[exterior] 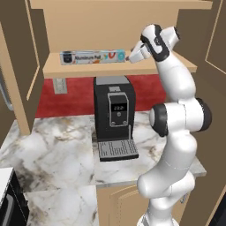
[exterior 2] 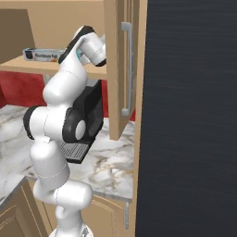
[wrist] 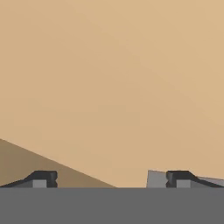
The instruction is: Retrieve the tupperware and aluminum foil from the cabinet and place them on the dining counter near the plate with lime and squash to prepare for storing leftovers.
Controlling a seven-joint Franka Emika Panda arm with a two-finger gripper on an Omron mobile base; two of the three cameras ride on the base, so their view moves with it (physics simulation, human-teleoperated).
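Overhead, long printed aluminum foil (exterior: 92, 57) carton lies on flat tan cabinet (exterior: 57, 69) shelf.

A matt, light tan wooden cabinet (exterior: 119, 66) holds the aluminum foil (exterior: 92, 57), a smooth printed cardboard carton, on its flat shelf board. Below it, at six o'clock, a black plastic coffee machine (exterior: 112, 112) with a ribbed grey drip tray stands on a polished grey-white marbled stone desk (exterior: 53, 150) with dark veins. A brushed silver metal handle (exterior 2: 126, 69) runs down a tan door, beside a dark, finely grained matt panel (exterior 2: 190, 115).
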